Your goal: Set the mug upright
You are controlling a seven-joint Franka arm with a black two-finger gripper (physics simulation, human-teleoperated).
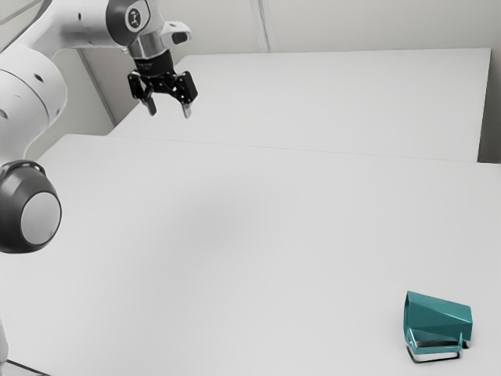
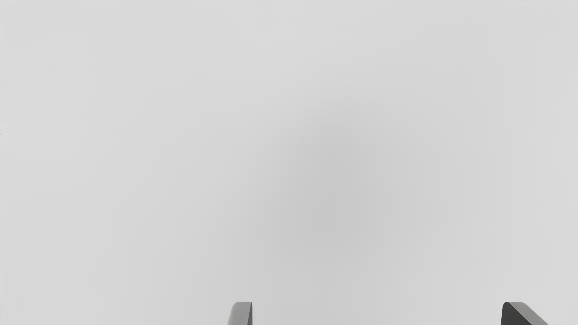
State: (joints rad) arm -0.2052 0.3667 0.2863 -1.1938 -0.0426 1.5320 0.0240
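"Gripper [image 1: 169, 112]: jaws wide, empty. Mug [image 1: 438, 319]?"

"One, on its side, bench [image 1: 235, 274]; well nearer than the jaws, toward the exterior view's right; long axis roughly left to right."

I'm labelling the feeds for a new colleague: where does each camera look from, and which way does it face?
Exterior view: set at the arm's side, looking down across the table to the mug lying on its side; the arm and its raised, open hand show.
Wrist view: mounted on the hand, facing past its fingertips toward the pale tabletop; the two fingers show at the bottom edge.
Shared: both show the tabletop and the fingers, standing apart.
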